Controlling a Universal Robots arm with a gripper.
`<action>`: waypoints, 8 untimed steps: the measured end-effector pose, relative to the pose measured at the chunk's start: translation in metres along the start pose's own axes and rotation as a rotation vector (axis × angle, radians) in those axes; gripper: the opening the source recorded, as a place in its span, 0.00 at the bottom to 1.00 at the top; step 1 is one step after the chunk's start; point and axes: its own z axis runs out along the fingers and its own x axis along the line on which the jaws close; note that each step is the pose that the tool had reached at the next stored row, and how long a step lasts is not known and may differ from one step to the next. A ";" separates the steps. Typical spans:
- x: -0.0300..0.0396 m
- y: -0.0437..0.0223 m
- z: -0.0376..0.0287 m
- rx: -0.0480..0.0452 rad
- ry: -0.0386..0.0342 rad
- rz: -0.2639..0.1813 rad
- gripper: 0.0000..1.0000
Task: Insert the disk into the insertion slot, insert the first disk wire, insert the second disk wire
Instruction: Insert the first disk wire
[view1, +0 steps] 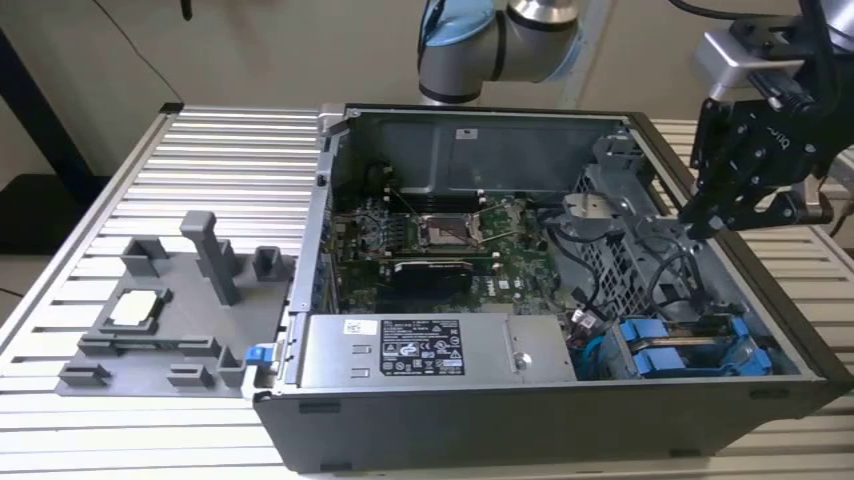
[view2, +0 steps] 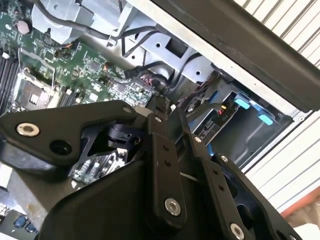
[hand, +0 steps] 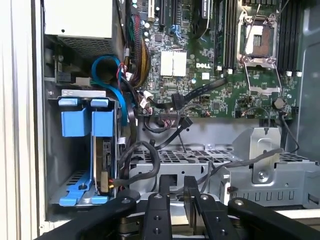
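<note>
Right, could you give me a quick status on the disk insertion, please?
Gripper high over the perforated cage, apart from the disk. Disk seated in the insertion slot, beside another blue-framed unit. Black cables loose near the slot.

The gripper (view1: 714, 215) hangs pointing down, jaws close together.

A ribbed, silvery metal surface (view1: 227, 160) of long parallel slats fills the middle and lower part of the exterior view, and it catches soft, even light. Behind it, across the top of the frame, stands a plain beige wall (view1: 267, 50) with a thin dark cable (view1: 134, 45) hanging down it. A dark post (view1: 27, 90) slants down the upper left, above a dark patch of floor (view1: 34, 215).
</note>
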 end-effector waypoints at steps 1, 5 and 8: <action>0.0000 0.0018 0.0000 0.0016 -0.0004 -0.002 0.27; -0.0002 0.0115 0.0002 0.0236 -0.0079 -0.006 0.27; -0.0003 0.0191 0.0002 0.0389 -0.0144 -0.008 0.27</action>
